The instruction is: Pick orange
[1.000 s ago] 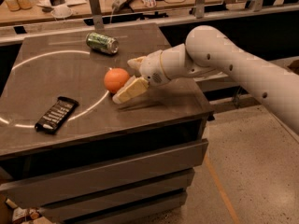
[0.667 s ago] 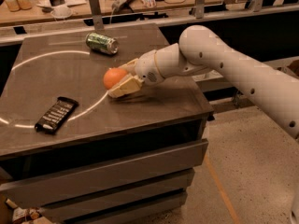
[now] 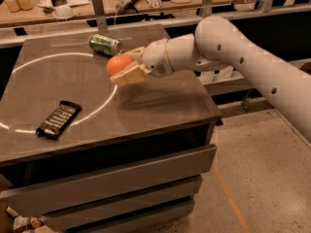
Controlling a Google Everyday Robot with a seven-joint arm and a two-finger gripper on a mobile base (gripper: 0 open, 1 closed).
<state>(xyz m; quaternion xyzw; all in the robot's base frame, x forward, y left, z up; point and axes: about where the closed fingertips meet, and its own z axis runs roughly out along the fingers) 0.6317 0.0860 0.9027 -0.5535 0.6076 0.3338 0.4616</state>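
Note:
The orange [image 3: 117, 64] is a round bright orange fruit, held between the cream fingers of my gripper [image 3: 124, 65]. It hangs a little above the dark table top [image 3: 160, 101], near the middle of the table's far half. One finger [image 3: 130, 74] lies under and in front of the fruit, the other behind it. My white arm [image 3: 233, 52] reaches in from the right.
A green drink can [image 3: 105, 44] lies on its side just behind the gripper. A black remote-like bar [image 3: 58, 119] lies at the front left. A white circle line is marked on the table. A cluttered bench stands behind; drawers are below the table top.
The gripper has closed around the orange and lifted it off the table, moving up and slightly left toward the can.

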